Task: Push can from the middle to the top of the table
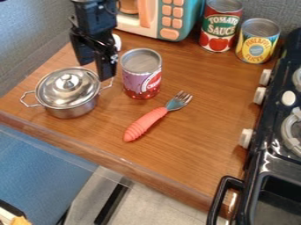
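The black gripper (96,57) hangs in the upper left of the camera view, just left of a purple and red can (141,79). Its lower end is between that can and the lidded pot, close to the can's left side; whether it touches the can I cannot tell. Upright on the brown wooden table (200,149), the can shows its silver top, with its label facing the front right.
A steel pot (70,103) with a lid stands at the left. In front of the can lies a red-handled fork (147,122). A toy microwave (170,19), a tomato can (220,28) and a yellow can (257,44) stand behind. The black stove (285,101) borders the right side.
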Action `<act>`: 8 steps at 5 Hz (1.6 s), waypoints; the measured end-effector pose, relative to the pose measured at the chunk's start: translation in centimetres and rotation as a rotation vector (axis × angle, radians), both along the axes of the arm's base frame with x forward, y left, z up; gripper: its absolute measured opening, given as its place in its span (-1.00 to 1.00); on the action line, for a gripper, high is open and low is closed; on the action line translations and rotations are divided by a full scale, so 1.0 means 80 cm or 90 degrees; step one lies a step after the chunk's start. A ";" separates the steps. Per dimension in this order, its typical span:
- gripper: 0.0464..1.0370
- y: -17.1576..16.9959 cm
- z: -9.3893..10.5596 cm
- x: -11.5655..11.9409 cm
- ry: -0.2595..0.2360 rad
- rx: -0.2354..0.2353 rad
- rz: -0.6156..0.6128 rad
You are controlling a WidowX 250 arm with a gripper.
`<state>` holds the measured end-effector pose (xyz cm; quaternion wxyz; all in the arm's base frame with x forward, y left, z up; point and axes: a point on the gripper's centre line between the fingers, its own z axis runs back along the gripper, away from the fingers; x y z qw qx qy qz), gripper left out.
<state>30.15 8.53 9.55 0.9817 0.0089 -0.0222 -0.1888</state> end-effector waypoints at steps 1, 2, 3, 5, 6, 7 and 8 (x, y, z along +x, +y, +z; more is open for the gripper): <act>0.92 -0.016 -0.014 0.006 0.016 0.008 -0.023; 0.92 -0.030 -0.019 0.021 0.012 0.010 -0.041; 0.92 -0.047 -0.025 0.041 0.007 0.006 -0.061; 0.92 -0.077 -0.030 0.078 -0.017 -0.017 -0.076; 0.92 -0.089 -0.032 0.101 -0.030 -0.023 -0.062; 0.92 -0.098 -0.038 0.116 -0.032 -0.025 -0.035; 0.92 -0.104 -0.037 0.125 -0.035 -0.023 -0.022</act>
